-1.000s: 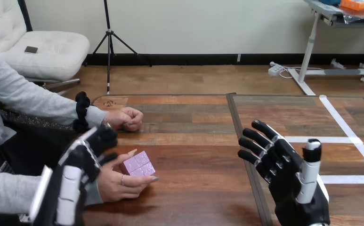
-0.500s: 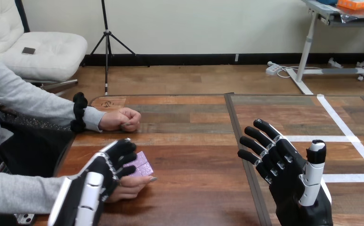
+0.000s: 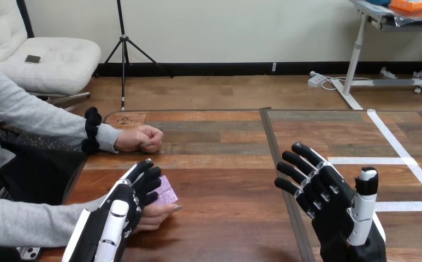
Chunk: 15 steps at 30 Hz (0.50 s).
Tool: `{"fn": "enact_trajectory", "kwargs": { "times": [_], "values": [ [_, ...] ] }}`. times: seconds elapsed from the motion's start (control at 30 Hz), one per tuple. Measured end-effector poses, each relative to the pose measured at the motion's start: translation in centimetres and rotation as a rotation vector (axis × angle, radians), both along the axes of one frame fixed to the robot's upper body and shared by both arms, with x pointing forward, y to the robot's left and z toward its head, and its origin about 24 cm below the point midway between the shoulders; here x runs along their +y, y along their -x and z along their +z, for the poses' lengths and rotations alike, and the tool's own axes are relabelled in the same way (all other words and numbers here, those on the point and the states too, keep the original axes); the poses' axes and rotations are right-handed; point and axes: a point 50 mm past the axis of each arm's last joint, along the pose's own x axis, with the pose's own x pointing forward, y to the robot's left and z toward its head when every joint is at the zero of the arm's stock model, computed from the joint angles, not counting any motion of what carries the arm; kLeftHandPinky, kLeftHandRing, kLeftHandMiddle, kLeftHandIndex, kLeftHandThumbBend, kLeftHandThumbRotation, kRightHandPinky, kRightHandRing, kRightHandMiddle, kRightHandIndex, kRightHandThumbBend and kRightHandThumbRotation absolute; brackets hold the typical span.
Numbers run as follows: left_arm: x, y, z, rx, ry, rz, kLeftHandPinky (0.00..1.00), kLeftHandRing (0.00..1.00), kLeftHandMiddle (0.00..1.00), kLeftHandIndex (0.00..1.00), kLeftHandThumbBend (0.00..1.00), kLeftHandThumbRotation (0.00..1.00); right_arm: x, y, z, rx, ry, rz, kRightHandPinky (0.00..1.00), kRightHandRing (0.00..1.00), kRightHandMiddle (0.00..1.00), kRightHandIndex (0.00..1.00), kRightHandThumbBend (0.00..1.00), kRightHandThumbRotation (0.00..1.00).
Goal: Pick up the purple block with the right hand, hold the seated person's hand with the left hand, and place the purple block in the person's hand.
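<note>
**Fingers splayed on the right hand [image 3: 334, 204], left hand [image 3: 122, 204] raised in front of the person's**

The purple block [image 3: 168, 192] sits in the person's near hand [image 3: 155, 214], which rests on the table [image 3: 230, 218] at near left. The left hand is held above the table, its fingers [image 3: 146, 177] hiding the block's left edge in the head view. At near right, the right hand stands raised, holding nothing. The person's far hand [image 3: 142, 137] rests fisted on the table.

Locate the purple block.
In the head view, at the wooden table's left side, the purple cube block lies in the person's near hand, partly behind the robot's left hand.
</note>
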Motion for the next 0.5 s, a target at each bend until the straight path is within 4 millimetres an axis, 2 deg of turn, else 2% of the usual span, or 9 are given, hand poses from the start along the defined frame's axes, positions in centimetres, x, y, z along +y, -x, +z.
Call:
{"fn": "enact_trajectory", "kwargs": {
  "times": [0.5],
  "values": [
    [0.05, -0.01, 0.47, -0.019, 0.003, 0.014, 1.0, 0.9, 0.9, 0.92, 0.45, 1.0, 0.03, 0.43, -0.37, 0.03, -0.004, 0.005, 0.86, 0.87, 0.86, 0.83, 0.91, 1.0]
  ]
}}
